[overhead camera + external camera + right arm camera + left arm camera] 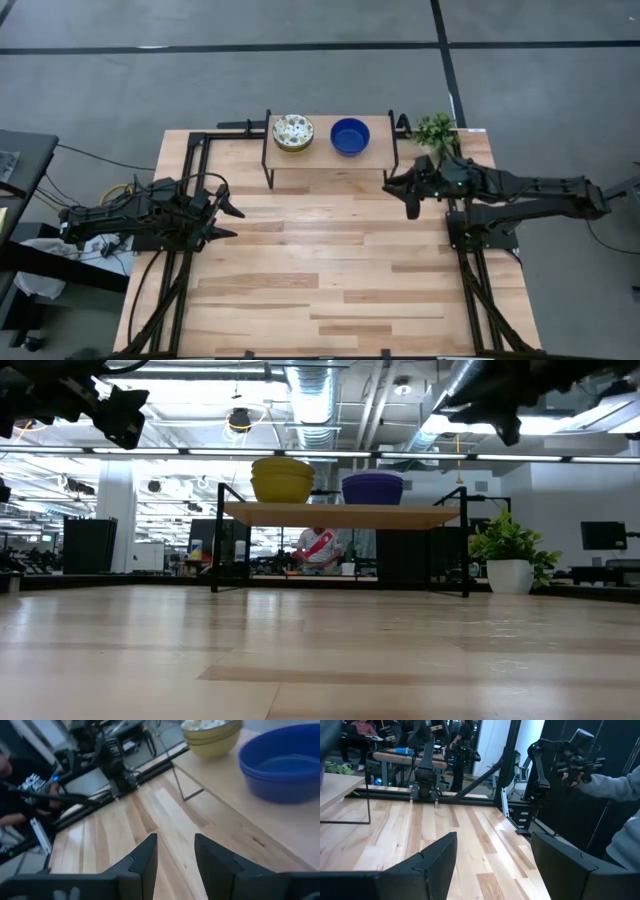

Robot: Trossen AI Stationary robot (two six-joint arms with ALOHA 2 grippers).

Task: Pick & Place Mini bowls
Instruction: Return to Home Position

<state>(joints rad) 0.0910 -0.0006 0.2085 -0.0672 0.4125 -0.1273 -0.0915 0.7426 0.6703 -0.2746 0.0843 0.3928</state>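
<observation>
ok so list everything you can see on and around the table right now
small floral-patterned bowls: one stack, speckled white inside, yellow outside, left part of the shelf
small glossy blue bowls: one stack, blue, right part of the shelf, apart from the floral stack
wooden shelf on black metal legs: one, light wood, far edge of the table
wooden table: one, light planks, under both arms
potted plant: one, green in a white pot, beside the shelf's right end
people: several, one with a grey sleeve, beyond the table
left gripper: one, black, open and empty, left side of the table
right gripper: one, black, open and empty, near the shelf's right leg
</observation>
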